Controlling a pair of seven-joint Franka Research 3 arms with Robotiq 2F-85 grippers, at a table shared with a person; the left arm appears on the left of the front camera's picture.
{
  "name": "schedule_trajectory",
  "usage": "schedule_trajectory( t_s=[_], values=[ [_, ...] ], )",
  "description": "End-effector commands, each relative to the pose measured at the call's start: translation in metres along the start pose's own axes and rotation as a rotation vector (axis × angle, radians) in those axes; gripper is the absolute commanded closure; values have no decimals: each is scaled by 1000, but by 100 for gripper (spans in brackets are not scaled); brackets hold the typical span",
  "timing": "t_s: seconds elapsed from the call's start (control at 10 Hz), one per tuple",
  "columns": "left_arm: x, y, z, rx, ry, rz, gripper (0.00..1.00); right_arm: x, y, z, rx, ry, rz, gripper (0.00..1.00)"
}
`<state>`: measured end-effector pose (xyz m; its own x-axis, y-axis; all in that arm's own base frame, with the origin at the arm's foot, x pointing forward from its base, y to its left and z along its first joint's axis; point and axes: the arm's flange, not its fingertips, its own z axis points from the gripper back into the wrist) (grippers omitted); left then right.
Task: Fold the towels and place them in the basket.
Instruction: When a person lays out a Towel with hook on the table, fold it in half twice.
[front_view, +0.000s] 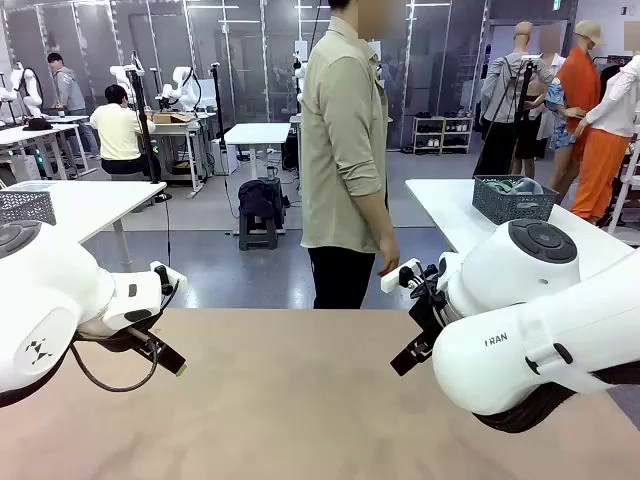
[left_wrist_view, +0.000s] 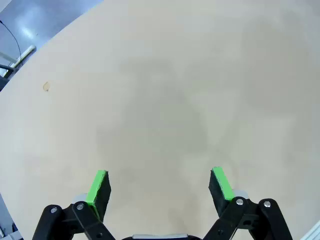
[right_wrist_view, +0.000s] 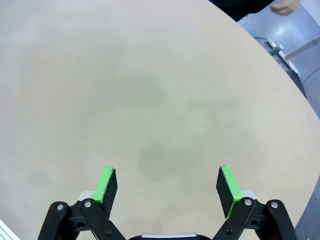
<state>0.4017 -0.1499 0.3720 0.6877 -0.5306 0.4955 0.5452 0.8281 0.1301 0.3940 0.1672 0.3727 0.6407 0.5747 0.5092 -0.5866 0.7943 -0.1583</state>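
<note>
Right tool (right_wrist_view: 166, 181) agape, person's hand (right_wrist_view: 286, 7) beyond

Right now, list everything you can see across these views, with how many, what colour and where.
Table: one, tan, under both arms.
Side tables: two, white, back left and back right.
Baskets: two, grey mesh, one on each side table; contents too small to tell.
Person: one, pale green shirt, dark trousers, standing at the table's far edge.
Left gripper: one, black with green pads, open above the table.
Right gripper: one, black with green pads, open above the table.
</note>
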Motion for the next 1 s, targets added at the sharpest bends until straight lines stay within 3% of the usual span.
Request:
schedule_trajectory(
  t_s=[0.0, 0.9],
  values=[
    [0, 0, 0, 0, 0, -1, 0, 0, 0, 0, 0, 0, 0, 0],
    [0, 0, 0, 0, 0, -1, 0, 0, 0, 0, 0, 0, 2, 0]
  ],
)
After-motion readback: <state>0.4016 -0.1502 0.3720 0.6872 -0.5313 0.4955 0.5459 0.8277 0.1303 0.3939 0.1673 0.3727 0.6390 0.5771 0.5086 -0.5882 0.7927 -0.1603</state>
